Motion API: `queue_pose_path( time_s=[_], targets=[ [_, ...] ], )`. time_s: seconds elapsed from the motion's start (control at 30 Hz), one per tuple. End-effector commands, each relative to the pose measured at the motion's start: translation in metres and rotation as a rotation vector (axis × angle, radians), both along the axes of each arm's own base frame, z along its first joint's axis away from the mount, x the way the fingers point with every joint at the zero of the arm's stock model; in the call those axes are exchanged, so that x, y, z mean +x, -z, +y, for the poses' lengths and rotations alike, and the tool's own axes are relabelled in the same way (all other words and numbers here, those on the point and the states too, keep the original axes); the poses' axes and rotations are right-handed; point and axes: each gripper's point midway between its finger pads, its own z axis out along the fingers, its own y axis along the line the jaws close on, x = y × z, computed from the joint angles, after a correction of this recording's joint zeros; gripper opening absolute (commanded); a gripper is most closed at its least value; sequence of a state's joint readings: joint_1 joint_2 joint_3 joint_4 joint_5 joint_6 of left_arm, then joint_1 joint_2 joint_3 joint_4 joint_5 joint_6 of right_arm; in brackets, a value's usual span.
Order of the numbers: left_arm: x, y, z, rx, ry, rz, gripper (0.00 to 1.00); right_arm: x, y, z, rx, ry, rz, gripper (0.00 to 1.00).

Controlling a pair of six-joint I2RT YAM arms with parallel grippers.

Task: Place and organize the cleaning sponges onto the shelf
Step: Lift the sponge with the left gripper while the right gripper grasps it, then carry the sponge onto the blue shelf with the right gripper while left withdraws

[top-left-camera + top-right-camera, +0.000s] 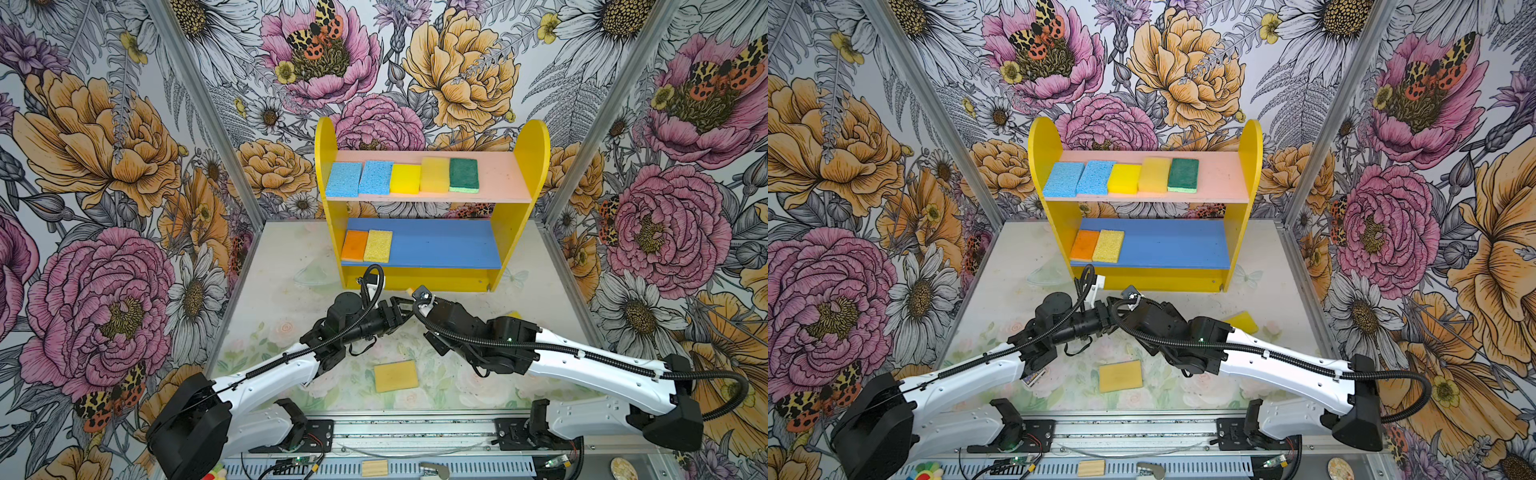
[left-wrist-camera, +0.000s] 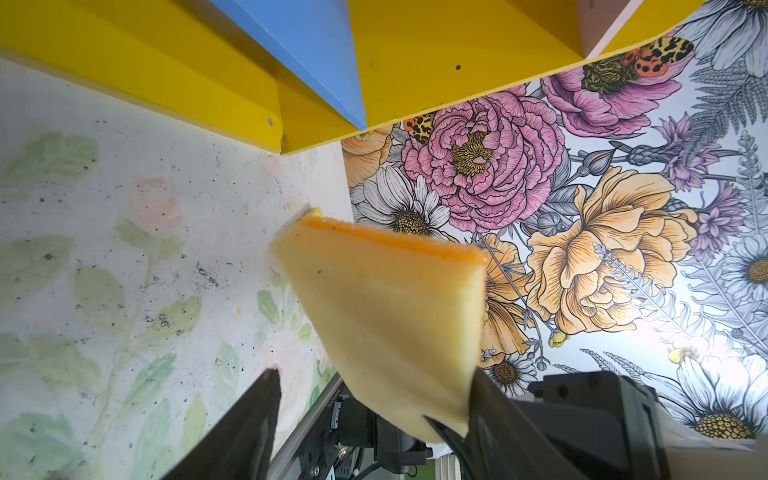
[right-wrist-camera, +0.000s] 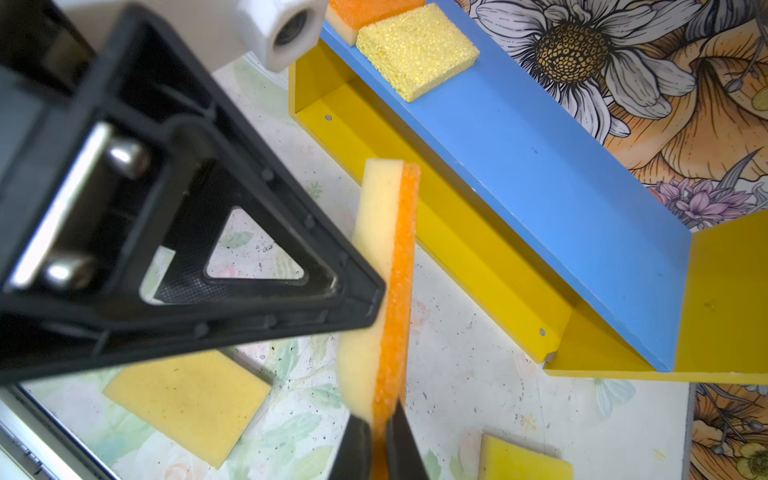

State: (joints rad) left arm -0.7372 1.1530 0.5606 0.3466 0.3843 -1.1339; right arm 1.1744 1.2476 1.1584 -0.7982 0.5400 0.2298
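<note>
A sponge with a pale yellow face and an orange scrub layer point(image 3: 384, 266) hangs edge-up in front of the shelf point(image 1: 536, 166). My right gripper point(image 3: 376, 413) is shut on its lower edge. My left gripper point(image 2: 374, 370) stands open around the same sponge point(image 2: 386, 316), one finger point(image 2: 482, 399) against it and the other apart. The pink board point(image 1: 498, 178) carries two blue sponges point(image 1: 344, 179), two yellow ones point(image 1: 405, 178) and a green one point(image 1: 464, 174). An orange sponge point(image 1: 354, 245) and a porous yellow one point(image 1: 378, 246) lie on the blue board point(image 1: 449, 245).
A yellow sponge point(image 1: 395, 376) lies flat on the table between the arms. Another yellow sponge point(image 1: 1241, 322) sits beside the right arm. A purple card packet point(image 1: 1034, 379) shows under the left arm. On the front rail rests a small wooden block point(image 1: 374, 467).
</note>
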Motion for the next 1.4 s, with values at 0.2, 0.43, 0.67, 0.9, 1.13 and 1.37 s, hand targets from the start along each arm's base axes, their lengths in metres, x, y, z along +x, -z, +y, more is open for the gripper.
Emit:
queue_pose_path(
  time_s=[0.2, 0.43, 0.67, 0.9, 1.13, 1.37],
  targets=[
    [0.008, -0.015, 0.003, -0.012, -0.023, -0.028, 0.72, 0.0, 0.001, 0.016, -0.031, -0.031, -0.009, 0.1],
    [0.01, -0.006, 0.004, 0.0, -0.028, -0.002, 0.43, -0.006, -0.012, 0.031, -0.012, -0.077, -0.024, 0.13],
    [0.016, -0.008, 0.015, 0.013, -0.027, -0.018, 0.1, -0.018, -0.023, 0.034, 0.105, -0.114, 0.054, 0.45],
    [0.013, -0.005, 0.051, 0.072, 0.017, -0.121, 0.09, -0.002, -0.038, 0.009, 0.555, -0.011, 0.479, 0.67],
    [0.001, -0.033, 0.081, -0.054, 0.061, -0.234, 0.09, 0.012, -0.039, 0.019, 0.854, -0.004, 0.766, 0.68],
    [-0.006, -0.048, 0.09, -0.109, 0.065, -0.27, 0.09, 0.017, -0.042, 0.032, 0.94, -0.046, 0.8, 0.63]
  ],
)
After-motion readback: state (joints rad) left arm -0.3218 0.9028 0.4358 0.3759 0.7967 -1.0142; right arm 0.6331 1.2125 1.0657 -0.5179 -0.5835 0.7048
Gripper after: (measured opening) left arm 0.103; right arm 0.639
